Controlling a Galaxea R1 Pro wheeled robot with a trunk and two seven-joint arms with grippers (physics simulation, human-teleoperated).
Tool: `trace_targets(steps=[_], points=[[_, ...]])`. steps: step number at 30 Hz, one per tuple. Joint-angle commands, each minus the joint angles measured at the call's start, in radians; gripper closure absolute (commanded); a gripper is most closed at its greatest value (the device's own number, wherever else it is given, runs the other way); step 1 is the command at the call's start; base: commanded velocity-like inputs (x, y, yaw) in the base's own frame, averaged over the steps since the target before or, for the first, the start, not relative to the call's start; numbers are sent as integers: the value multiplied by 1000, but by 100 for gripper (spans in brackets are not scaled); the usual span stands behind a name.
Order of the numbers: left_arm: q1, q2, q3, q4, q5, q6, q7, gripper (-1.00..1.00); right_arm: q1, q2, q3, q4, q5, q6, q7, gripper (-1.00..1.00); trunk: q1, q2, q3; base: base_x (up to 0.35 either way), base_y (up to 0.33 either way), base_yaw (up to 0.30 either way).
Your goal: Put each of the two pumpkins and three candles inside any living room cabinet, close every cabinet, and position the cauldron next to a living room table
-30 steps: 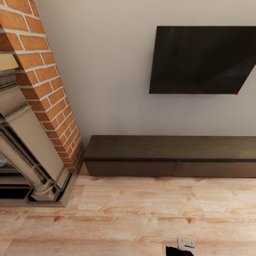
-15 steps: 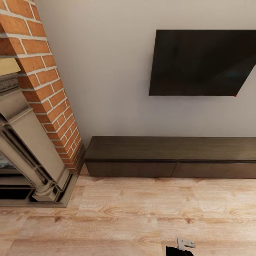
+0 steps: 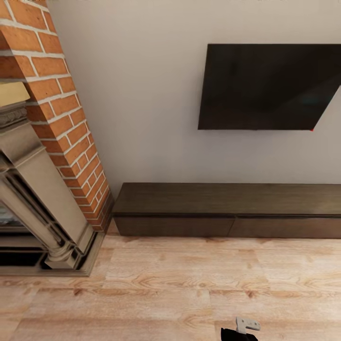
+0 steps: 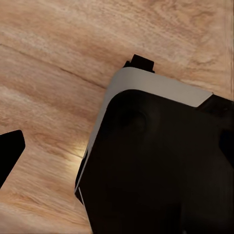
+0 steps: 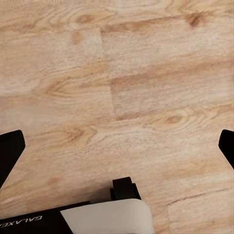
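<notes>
1. A small part of the robot shows closest in the head view, over the wood-plank floor.
2. Right gripper: jaws spread wide, holding nothing, above bare floor. Left gripper: one dark fingertip shows beside the robot's base; I cannot tell its state.
3. Beyond the floor, the cabinet stands against the wall, both fronts closed.
4. The brick fireplace is just left of the cabinet; a television hangs above it.
</notes>
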State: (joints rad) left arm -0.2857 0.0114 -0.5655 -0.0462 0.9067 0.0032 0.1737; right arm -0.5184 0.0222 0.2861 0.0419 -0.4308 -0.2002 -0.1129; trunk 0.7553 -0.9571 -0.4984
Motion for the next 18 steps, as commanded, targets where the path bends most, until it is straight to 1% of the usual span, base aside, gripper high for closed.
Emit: trace_targets(steps=[1,2,5,18], points=[[0,0,-8,-2,8,2,-11,-100,-2,1,8,4,-8,-6,-1,-100,-4,7,2,0,0,0],[0,0,-8,-2,9,3,-27,-100,-2,1,8,4,-8,-6,-1,-100,-8,14,5,0,0,0],[0,0,-8,-2,9,8,-48,-100,-2,1,8,4,-8,-6,-1,-100,-19,35,15,0,0,0],[2,-4,-8,-1,13,11,-59,-100,-2,1,8,4,-8,-6,-1,-100,-69,126,56,0,0,0]])
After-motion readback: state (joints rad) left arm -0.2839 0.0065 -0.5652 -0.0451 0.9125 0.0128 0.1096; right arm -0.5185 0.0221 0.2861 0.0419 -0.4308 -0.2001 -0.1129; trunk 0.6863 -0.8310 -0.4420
